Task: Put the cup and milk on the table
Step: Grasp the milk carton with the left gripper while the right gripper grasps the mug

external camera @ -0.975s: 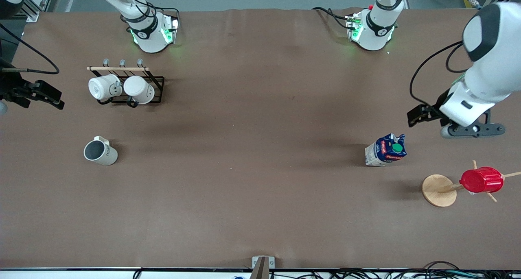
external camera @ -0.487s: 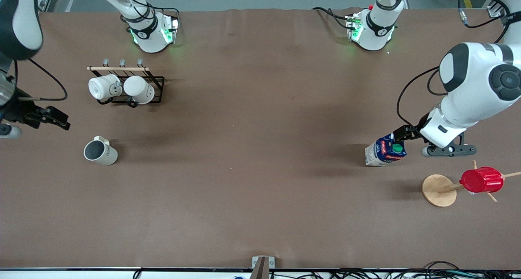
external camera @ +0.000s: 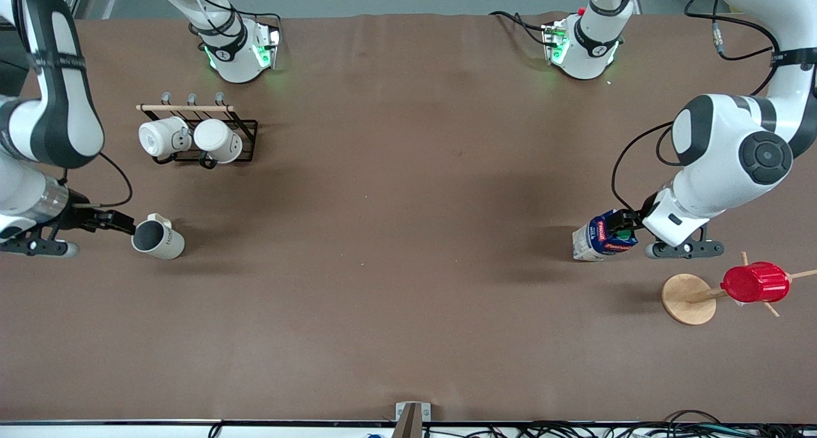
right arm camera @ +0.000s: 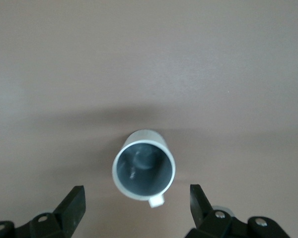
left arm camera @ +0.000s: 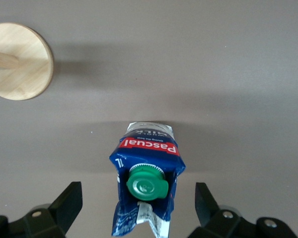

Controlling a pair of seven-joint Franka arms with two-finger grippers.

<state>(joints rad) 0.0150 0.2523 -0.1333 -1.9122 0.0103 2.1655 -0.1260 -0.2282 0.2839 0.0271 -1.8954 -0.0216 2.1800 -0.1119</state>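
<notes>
The white cup with its dark grey inside stands mouth up on the brown table, toward the right arm's end. My right gripper is over it, open and empty. In the right wrist view the cup sits between the spread fingers, untouched. The blue and white milk stands toward the left arm's end. My left gripper is over its top, open. In the left wrist view the green-capped milk lies between the spread fingers, with gaps on both sides.
A black rack holding two similar white mugs stands farther from the front camera than the cup. A wooden stand carrying a red ribbed cup is beside the milk, nearer the front camera; its round base shows in the left wrist view.
Both arms have swung in from the table's ends and come down: the right gripper to the cup, the left gripper to the milk. Cup and milk have not moved.
</notes>
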